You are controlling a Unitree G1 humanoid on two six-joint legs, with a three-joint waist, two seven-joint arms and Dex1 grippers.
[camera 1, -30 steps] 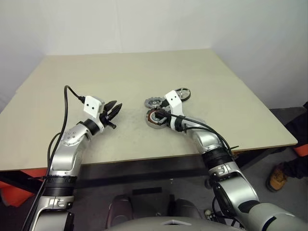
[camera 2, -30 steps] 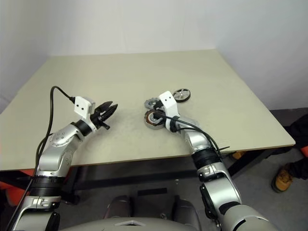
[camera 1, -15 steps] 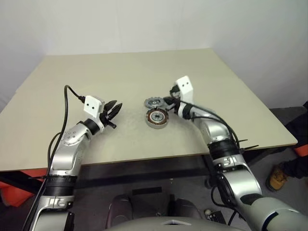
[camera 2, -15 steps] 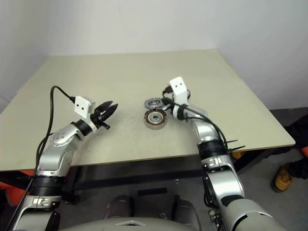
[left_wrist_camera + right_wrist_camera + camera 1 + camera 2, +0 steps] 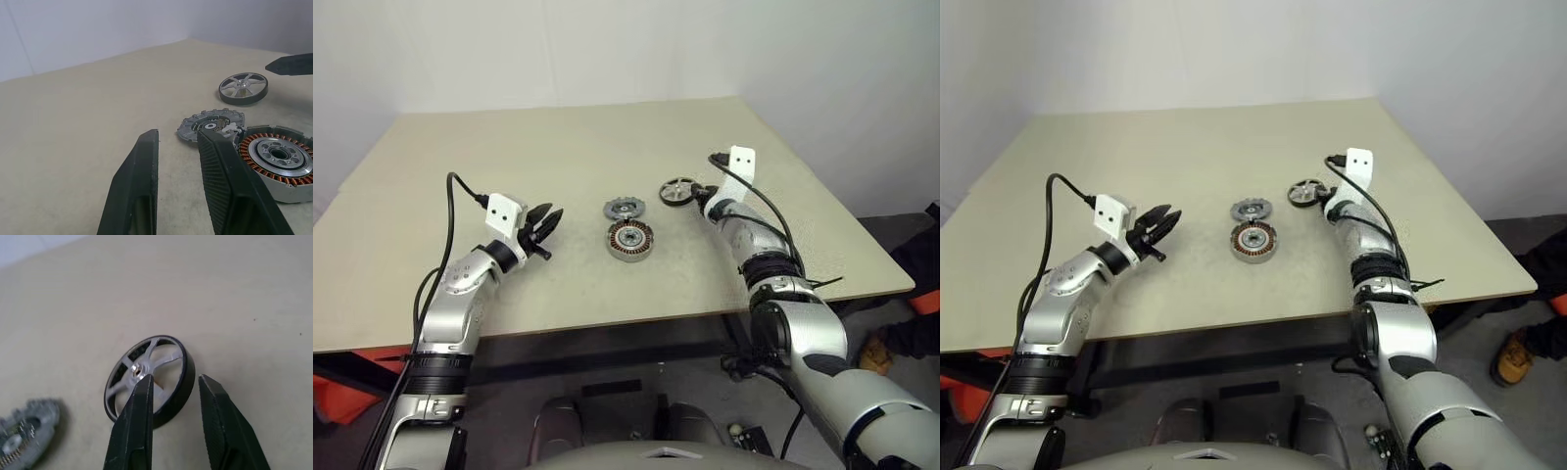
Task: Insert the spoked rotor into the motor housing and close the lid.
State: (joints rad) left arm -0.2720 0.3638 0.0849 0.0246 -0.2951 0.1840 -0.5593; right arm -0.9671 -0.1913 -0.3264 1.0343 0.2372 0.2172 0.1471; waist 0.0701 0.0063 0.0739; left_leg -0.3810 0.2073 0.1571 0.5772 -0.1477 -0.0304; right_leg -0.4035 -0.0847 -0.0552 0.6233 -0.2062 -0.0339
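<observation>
On the left, the left pincer (image 5: 545,221) hangs just above the beige surface (image 5: 568,137), pointing toward the parts at the middle; its two black fingers (image 5: 137,186) stand apart with nothing between them. Near the centre, the lid (image 5: 624,208) lies flat, notched edge showing, and just in front of it, almost touching, sits the motor housing (image 5: 630,239) with its copper-brown windings facing up and its hub bare. Further right, a little apart from the lid, the spoked rotor (image 5: 678,190) rests on the surface. Right beside it is the right pincer (image 5: 171,404), its fingers parted. In the right wrist view one finger lies over the hub and spokes and the other outside the dark ring, so they seem to straddle the rim, though contact is hard to judge.
</observation>
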